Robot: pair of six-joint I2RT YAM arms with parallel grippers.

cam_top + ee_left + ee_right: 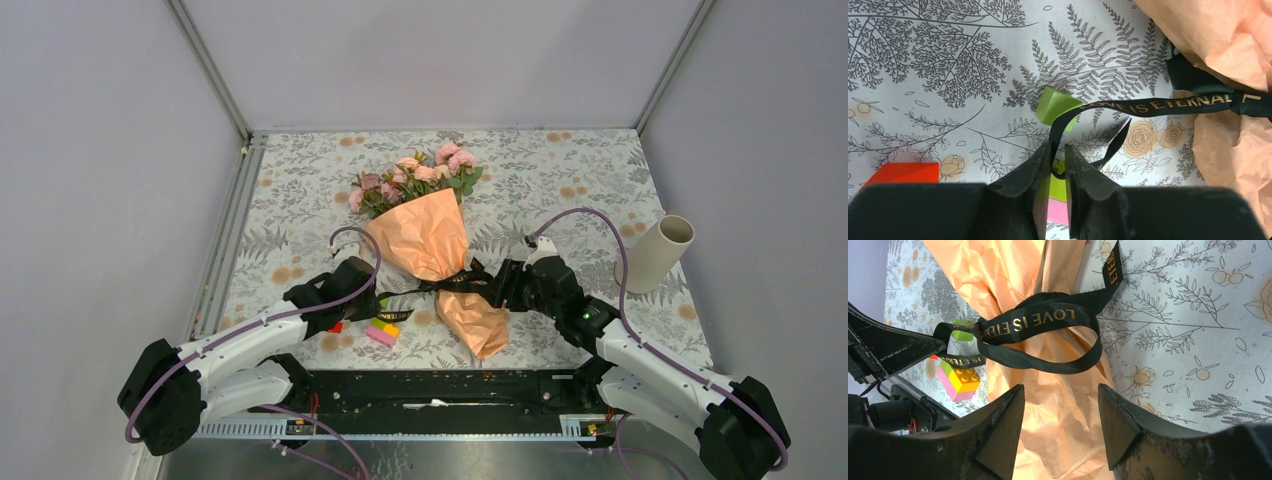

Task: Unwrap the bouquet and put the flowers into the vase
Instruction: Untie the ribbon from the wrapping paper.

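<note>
The bouquet of pink and peach roses in crinkled orange paper (425, 235) lies tied on the floral-print worktop (290, 190). The left hand (1058, 150), nearly pressed together around the tail of the gold-lettered black ribbon (1168, 106) (grip uncertain), seems set to pull the knot. The right hand (1060, 390), spread, straddles the paper, probably to steady it.

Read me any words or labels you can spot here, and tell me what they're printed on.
"LOVE IS ETERNAL": gold capitals on the black ribbon tied round the bouquet, clearest in the left wrist view, followed by a lone "L".
"LOVE IS ETER": the same ribbon, upside down in the right wrist view; the rest folds out of sight.
Letters on the ribbon's other stretches: too foreshortened to read.
No other writing shows.
</note>
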